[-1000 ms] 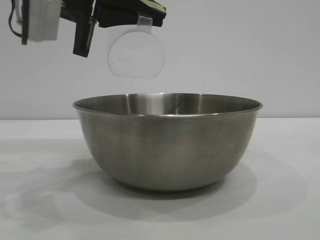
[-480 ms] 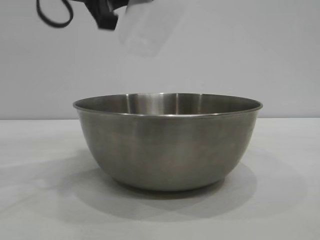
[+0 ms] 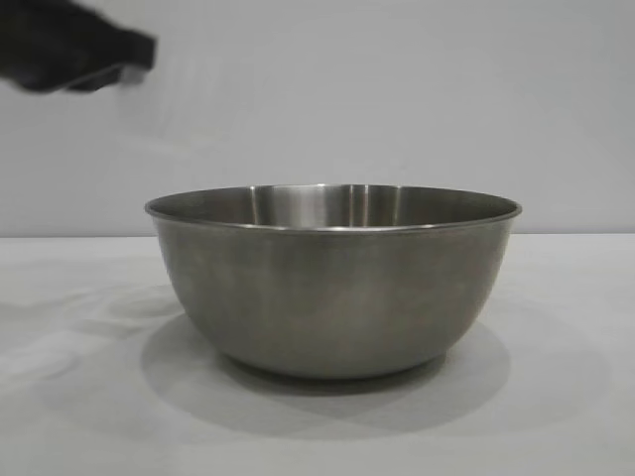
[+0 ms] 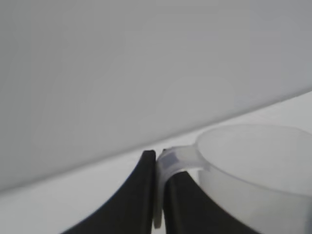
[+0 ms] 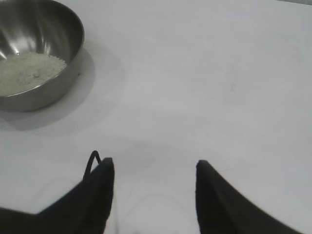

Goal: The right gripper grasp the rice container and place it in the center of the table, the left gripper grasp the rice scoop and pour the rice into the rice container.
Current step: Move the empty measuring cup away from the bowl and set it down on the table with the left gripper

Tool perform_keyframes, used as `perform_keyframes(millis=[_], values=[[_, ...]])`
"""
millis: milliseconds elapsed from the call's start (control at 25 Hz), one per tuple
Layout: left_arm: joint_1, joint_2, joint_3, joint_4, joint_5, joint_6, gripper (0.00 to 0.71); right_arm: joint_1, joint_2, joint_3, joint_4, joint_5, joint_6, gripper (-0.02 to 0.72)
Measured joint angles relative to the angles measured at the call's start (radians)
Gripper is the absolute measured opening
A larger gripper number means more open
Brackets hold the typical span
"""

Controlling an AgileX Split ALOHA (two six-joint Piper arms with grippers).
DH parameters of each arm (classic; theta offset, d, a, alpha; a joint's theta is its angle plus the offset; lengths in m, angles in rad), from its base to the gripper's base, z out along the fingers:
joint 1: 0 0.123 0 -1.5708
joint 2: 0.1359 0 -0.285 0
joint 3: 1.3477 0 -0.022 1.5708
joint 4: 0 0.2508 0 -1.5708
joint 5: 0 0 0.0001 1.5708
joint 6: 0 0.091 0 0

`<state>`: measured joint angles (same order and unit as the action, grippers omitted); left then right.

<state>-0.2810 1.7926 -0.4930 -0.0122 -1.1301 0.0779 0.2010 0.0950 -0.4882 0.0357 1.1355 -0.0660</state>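
The rice container (image 3: 332, 288), a large steel bowl, stands on the white table (image 3: 556, 397) in the middle of the exterior view. In the right wrist view the rice container (image 5: 73, 39) holds a pale heap of rice (image 5: 27, 73). My left gripper (image 3: 74, 45) is a dark blur high at the upper left, clear of the bowl's rim. The left wrist view shows the left gripper (image 4: 158, 156) shut on the loop handle of the translucent rice scoop (image 4: 253, 165). My right gripper (image 5: 154, 165) hangs open over bare table (image 5: 204, 73), well away from the bowl, holding nothing.
A plain pale wall (image 3: 446, 99) runs behind the table. The bowl's shadow (image 3: 476, 387) lies on the white surface around its base.
The left gripper with the scoop has swung from above the bowl's left side up and out to the upper left. Bowl and right gripper have not moved.
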Motion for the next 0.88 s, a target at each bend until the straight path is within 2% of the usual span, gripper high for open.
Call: perform_keyframes(millis=[200,520,800,840,880], values=[[0.051,0.042,0.031,-0.023,-0.004,0.000,0.000,0.000,0.000,0.000,0.000,0.000,0.000,0.365],[0.055,0.194,0.031,-0.023,-0.005,0.000,0.000,0.000,0.000,0.000,0.000,0.000,0.000,0.365],[0.055,0.218,0.031,-0.021,-0.006,0.000,0.000,0.000,0.000,0.000,0.000,0.000,0.000,0.365],[0.055,0.218,0.031,-0.017,-0.006,0.000,0.050,0.000,0.000,0.000,0.000,0.000,0.000,0.365],[0.055,0.218,0.031,-0.012,-0.006,0.000,0.050,0.000,0.000,0.000,0.000,0.000,0.000,0.365]])
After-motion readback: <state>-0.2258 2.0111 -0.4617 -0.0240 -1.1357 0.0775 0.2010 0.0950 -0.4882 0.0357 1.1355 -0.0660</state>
